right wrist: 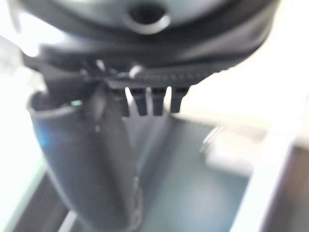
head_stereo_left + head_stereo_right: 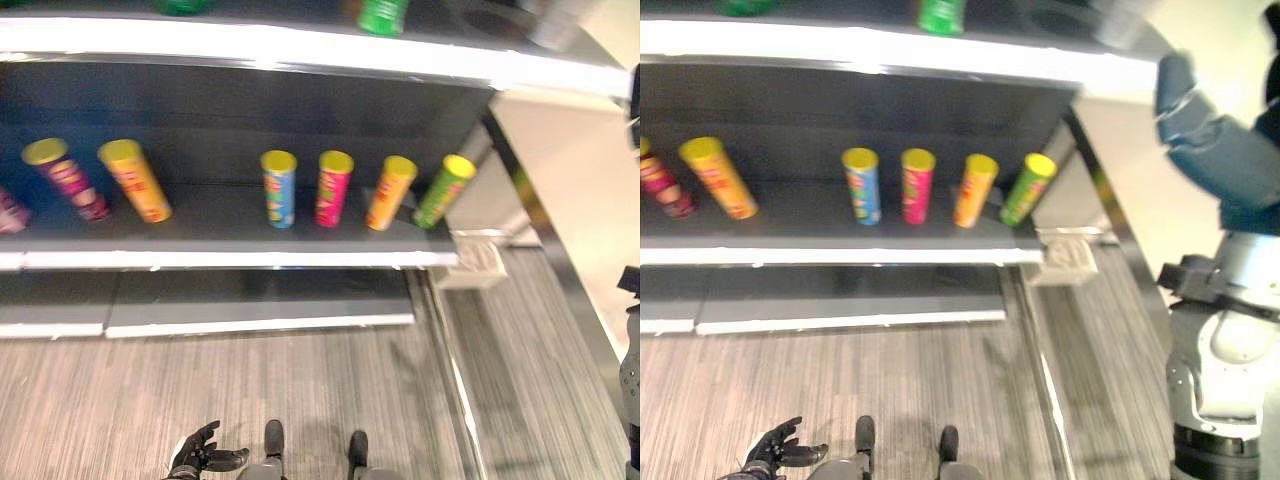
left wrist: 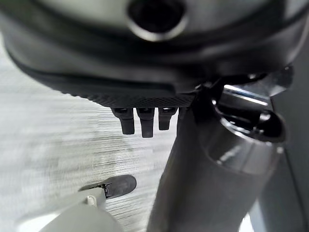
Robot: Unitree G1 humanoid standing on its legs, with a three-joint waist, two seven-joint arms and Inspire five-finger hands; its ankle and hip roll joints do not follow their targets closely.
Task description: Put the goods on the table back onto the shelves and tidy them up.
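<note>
Several chip cans with yellow lids stand on the middle shelf [image 2: 230,258]: a maroon one [image 2: 68,178], a yellow-orange one [image 2: 135,180], then blue [image 2: 279,188], pink [image 2: 334,188], orange [image 2: 390,192] and green [image 2: 444,190]; the outer ones lean. My left hand [image 2: 200,455] hangs low over the floor, open and holding nothing, with its fingers [image 3: 140,123] straight. My right arm [image 2: 1220,150] is raised at the shelf's right end. The right hand [image 1: 104,145] is above a dark shelf board, its fingers [image 1: 149,101] straight with nothing between them.
A green bottle [image 2: 382,15] and a blurred grey item [image 2: 555,25] sit on the top shelf. A low bottom shelf [image 2: 260,300] juts out near the floor. A small white box stands on the floor at the shelf's right corner, by a metal rail [image 2: 455,370].
</note>
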